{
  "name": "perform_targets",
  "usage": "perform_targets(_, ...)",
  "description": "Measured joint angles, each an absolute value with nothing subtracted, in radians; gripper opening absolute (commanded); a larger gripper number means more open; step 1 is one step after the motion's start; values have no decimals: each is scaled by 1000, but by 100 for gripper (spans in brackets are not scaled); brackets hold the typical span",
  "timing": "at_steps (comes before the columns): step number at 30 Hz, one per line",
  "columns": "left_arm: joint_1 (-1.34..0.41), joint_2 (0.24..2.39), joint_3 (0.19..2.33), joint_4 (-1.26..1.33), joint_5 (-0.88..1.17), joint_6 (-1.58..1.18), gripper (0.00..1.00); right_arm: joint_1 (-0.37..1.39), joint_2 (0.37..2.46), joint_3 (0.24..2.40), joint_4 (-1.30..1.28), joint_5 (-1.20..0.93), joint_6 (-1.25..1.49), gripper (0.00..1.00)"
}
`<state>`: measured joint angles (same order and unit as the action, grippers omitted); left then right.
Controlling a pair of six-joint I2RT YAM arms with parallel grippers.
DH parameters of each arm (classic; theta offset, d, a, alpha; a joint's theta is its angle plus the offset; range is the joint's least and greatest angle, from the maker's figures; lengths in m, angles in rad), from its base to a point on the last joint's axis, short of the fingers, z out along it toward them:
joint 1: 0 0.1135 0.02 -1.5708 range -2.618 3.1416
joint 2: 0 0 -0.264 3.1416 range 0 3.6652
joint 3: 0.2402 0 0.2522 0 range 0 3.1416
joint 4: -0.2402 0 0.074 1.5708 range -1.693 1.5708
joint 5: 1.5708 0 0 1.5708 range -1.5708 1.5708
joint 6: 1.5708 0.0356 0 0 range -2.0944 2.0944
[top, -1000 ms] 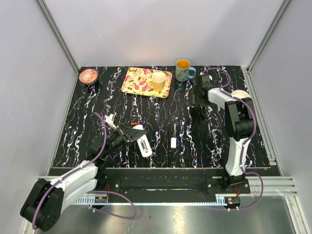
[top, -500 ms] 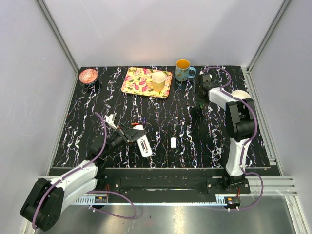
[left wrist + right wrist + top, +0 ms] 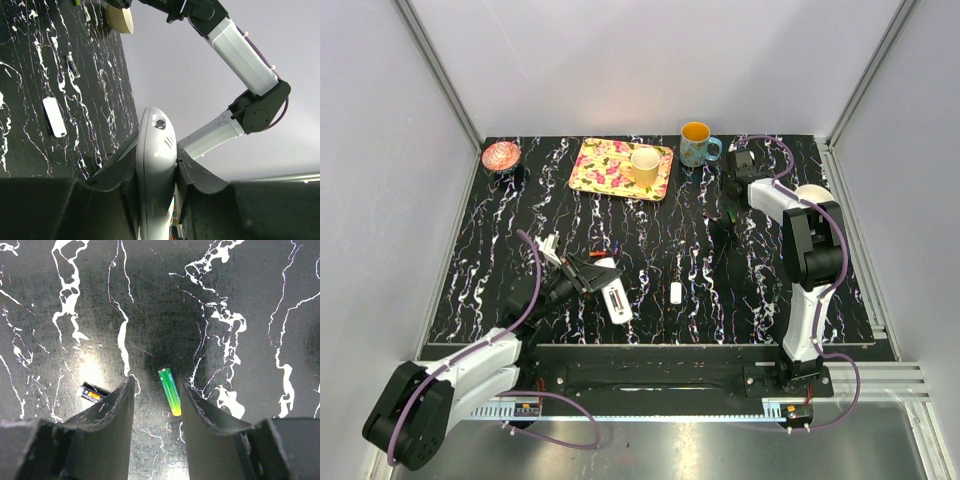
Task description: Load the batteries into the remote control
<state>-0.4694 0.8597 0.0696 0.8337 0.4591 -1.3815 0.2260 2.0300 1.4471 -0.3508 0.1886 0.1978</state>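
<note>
— Progress?
— Early, I judge. The left end effector [image 3: 156,160] clamps the remote control [image 3: 615,300], near left on the worktop [image 3: 720,300]. The right end effector [image 3: 156,385], jaws apart, straddles a green battery [image 3: 170,391] far right. None seems loaded.

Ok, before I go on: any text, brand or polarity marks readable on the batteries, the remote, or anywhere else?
No text can be read anywhere in these views.
green battery: green-to-yellow wrap, no legible print.
dark battery: yellow and red marking, too blurred to read.
remote control: no lettering on the side showing.
tag below the left arm's base: too small to read.
</note>
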Motion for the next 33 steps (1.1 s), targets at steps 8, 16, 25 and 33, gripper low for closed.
perform_targets(8, -469, 867, 70, 841, 462, -1382, 0, 226, 2030, 1447, -354, 173, 197, 58)
perform_targets(16, -469, 867, 70, 841, 463, -1382, 0, 226, 2030, 1448, -374, 152, 177, 8)
perform_targets(25, -469, 867, 70, 841, 464, -1382, 0, 226, 2030, 1448, -388, 154, 171, 35)
perform_targets(33, -469, 868, 70, 842, 464, -1382, 0, 226, 2030, 1451, -391, 155, 165, 41)
